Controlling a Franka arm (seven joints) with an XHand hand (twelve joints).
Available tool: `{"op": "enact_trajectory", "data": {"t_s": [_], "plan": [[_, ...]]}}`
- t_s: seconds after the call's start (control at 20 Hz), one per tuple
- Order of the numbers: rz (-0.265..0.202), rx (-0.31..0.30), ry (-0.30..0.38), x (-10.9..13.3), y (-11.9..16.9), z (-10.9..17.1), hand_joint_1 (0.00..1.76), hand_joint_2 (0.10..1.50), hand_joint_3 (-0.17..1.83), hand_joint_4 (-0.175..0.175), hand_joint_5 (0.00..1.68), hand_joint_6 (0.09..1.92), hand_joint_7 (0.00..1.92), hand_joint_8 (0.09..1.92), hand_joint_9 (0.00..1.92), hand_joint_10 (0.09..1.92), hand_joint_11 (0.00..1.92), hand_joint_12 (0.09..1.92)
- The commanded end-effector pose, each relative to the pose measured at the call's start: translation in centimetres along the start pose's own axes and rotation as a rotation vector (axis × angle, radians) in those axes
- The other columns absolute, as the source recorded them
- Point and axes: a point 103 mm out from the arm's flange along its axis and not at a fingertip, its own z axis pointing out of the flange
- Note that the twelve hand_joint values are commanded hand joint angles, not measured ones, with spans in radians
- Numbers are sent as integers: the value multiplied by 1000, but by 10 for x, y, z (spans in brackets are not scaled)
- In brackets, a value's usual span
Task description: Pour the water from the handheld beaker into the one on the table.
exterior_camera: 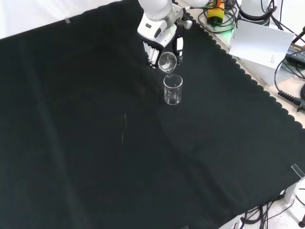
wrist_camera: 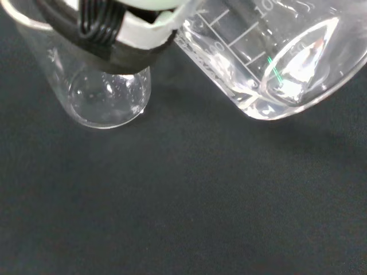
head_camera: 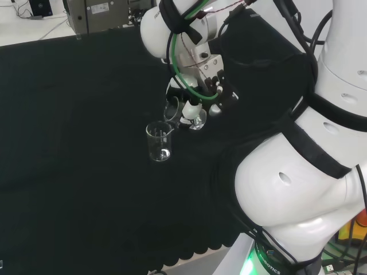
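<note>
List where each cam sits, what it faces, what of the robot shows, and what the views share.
Head view: behind and above the arm's base, looking over the white arm links at the bench.
Front view: opposite, looking down on the black cloth; the hand enters from the top.
Wrist view: at the wrist, past the palm, close on the glass.
Shared: held beaker tilted over table beaker, seen in all three.
</note>
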Motion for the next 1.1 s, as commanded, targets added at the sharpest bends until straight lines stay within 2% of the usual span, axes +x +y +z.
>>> {"op": "enact_trajectory", "data": {"t_s": [0.05,0.45,1.1], "plan": [[3,24,-51,8,0,-2,1425,1021,-175,-175,1333,408,1284,477,1584,87,1277,935],[23,52,-184,15,-2,-9,1425,1020,-175,-175,1335,405,1285,477,1580,87,1277,938],[34,89,-267,27,0,-20,1425,1020,-175,-175,1337,401,1287,472,1573,87,1278,944]]}}
